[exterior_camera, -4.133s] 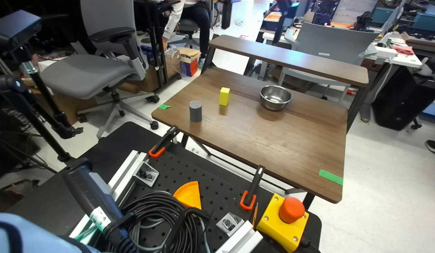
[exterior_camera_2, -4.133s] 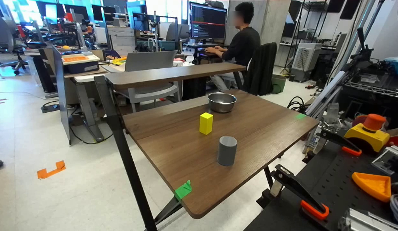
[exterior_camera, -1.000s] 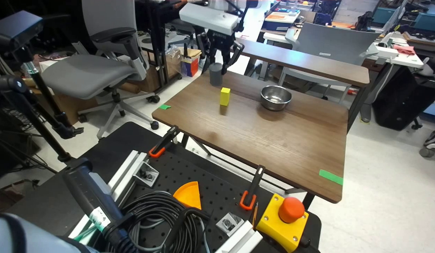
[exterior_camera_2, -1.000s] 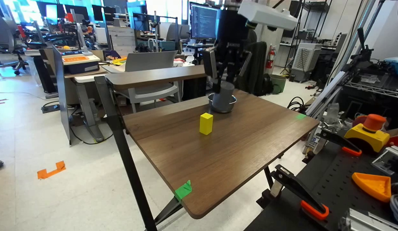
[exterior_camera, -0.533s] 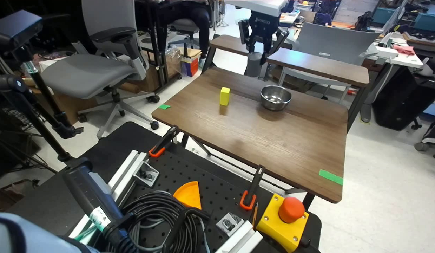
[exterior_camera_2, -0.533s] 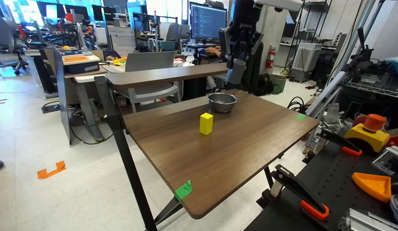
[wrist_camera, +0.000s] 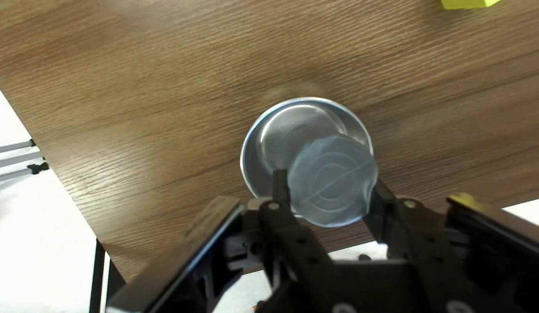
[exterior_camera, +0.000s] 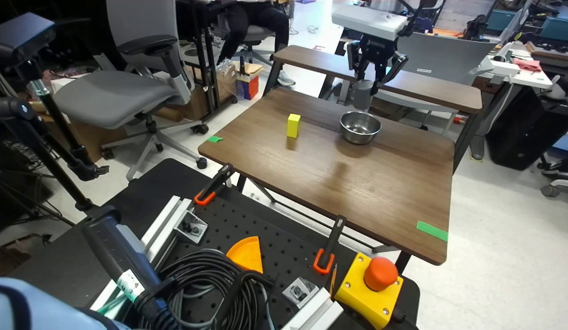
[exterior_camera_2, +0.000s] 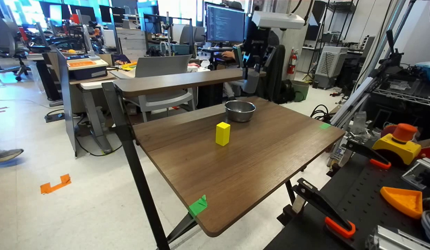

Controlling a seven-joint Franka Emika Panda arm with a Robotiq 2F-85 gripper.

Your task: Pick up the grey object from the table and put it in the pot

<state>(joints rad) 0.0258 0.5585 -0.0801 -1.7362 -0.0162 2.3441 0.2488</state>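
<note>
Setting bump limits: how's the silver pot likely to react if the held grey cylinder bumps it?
The silver pot is likely stiff: its shiny wall looks like metal. It's probably light for its size, given the thin-looking rim, so it may slide on the smooth-looking table. The wall curves in toward its base, so a rim knock could rock it.

In an exterior view the pot [exterior_camera: 360, 133] stands on the table [exterior_camera: 384, 192], right of the block [exterior_camera: 293, 126] and before the raised shelf [exterior_camera: 421, 86], while in the wrist view the cylinder [wrist_camera: 333, 181], in the gripper [wrist_camera: 330, 186] above the table, covers the pot's lower right
</note>
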